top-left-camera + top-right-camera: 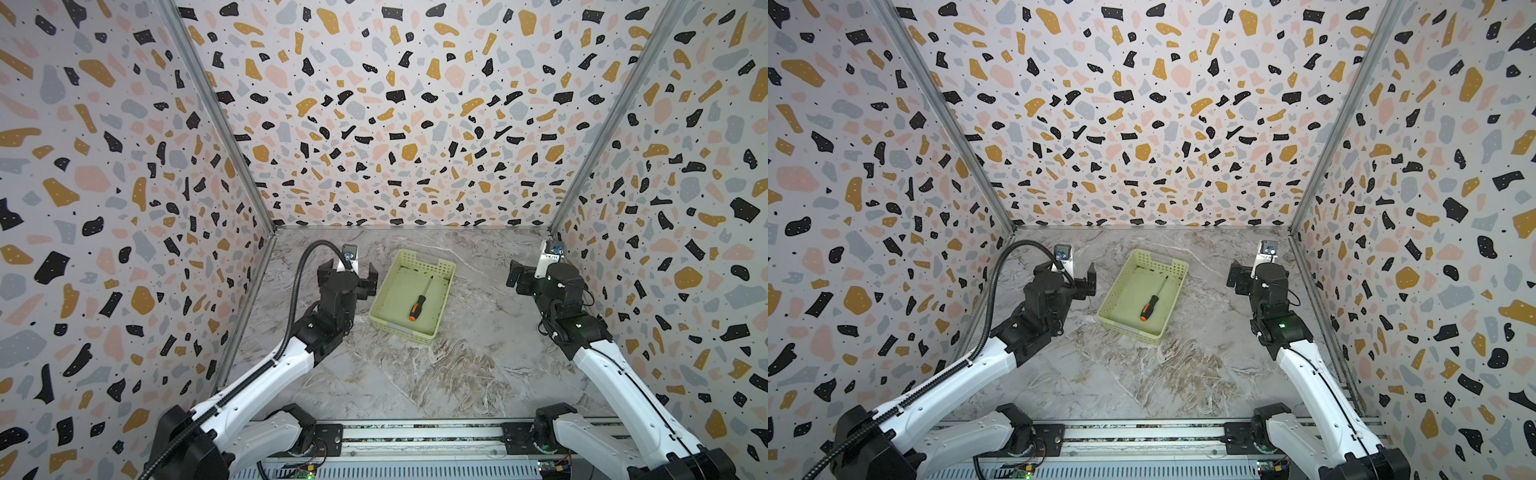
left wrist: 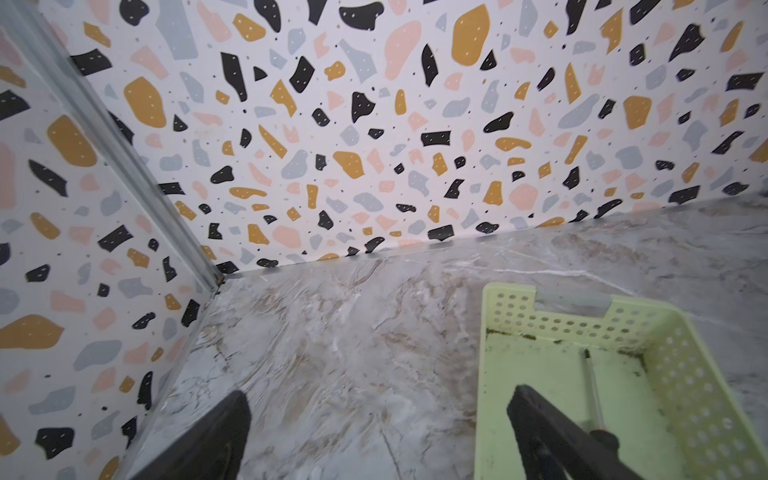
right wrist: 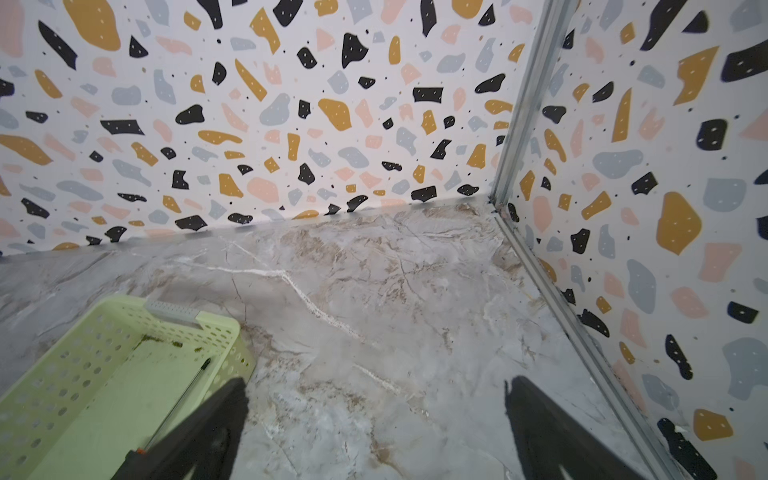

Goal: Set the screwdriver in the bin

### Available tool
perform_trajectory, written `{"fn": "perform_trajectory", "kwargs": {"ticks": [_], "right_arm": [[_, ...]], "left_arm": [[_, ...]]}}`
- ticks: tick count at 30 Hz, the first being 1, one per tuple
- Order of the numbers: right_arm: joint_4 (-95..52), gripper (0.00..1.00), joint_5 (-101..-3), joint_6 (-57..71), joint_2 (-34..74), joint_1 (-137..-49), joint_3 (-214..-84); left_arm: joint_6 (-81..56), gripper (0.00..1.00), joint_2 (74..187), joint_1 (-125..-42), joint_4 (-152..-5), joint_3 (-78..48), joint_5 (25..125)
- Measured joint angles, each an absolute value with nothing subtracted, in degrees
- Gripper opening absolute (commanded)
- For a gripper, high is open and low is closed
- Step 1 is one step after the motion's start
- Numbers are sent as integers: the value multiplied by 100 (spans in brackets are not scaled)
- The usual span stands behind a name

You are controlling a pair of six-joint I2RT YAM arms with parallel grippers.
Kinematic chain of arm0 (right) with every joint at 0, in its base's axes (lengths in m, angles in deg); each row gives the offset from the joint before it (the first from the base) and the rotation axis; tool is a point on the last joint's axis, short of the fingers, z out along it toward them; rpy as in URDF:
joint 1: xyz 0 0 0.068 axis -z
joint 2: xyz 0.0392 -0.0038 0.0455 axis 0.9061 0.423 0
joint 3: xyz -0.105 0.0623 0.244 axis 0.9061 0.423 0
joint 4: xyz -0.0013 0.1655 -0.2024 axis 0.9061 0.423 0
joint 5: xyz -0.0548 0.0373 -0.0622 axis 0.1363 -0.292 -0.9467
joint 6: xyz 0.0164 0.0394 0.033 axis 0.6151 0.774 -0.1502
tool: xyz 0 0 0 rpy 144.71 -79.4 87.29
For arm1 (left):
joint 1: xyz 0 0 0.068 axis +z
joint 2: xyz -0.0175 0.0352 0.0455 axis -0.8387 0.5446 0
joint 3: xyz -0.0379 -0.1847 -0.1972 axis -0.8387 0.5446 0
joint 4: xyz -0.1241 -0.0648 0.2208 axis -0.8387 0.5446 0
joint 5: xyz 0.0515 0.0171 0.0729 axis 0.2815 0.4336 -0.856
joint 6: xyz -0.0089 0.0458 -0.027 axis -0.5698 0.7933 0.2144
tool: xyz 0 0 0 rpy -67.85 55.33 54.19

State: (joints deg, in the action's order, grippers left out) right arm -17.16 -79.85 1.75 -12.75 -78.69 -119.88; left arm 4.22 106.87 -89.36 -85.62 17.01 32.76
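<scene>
screwdriver (image 1: 419, 300): flat on floor of bin (image 1: 386, 286), handle toward near end, shaft toward cutout end | bin: mid marble tabletop (image 1: 415, 374) | left gripper (image 1: 348, 275): spread wide, empty, just beside bin | right gripper (image 3: 374, 415): spread wide, empty, well apart from bin

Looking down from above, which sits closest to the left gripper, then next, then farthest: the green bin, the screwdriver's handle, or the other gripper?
In a top view, starting from the left gripper:
1. The bin, its near wall just beside the gripper.
2. The screwdriver handle, lying inside the bin, past that wall.
3. The right gripper, across the table beyond the bin.
</scene>
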Motion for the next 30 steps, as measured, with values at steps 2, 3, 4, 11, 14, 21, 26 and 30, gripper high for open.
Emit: {"fn": "perform_trajectory", "kwargs": {"ticks": [2, 3, 4, 11, 14, 21, 26, 30], "right_arm": [[-1814, 99, -8042, 173, -1257, -7865, -11937], [-1888, 99, -8051, 168, -1249, -7858, -11878], [-1958, 99, -8048, 155, -1247, -7858, -11821], [-3080, 99, -7721, -203, -1448, -7858, -10698], [-3600, 99, -7592, -441, -1655, -7856, -10128], [-4828, 99, -7568, -863, -1712, -7847, -9170], [-5919, 99, -7519, -1123, -1343, -7841, -8469], [-6522, 99, -7480, -1268, -855, -7784, -8123]], "left_arm": [[544, 100, 10379, -8781, -9202, 2447, 3149], [586, 100, 10257, -8687, -9482, 2779, 3128], [605, 100, 10173, -8591, -9709, 3041, 3117], [677, 100, 10154, -8055, -11080, 3996, 2778], [787, 100, 10401, -7874, -11819, 4423, 2601], [824, 100, 10954, -7306, -12741, 5017, 2653], [699, 100, 11290, -7050, -13335, 5135, 2988], [616, 100, 11666, -6912, -13829, 5402, 3289]]}}
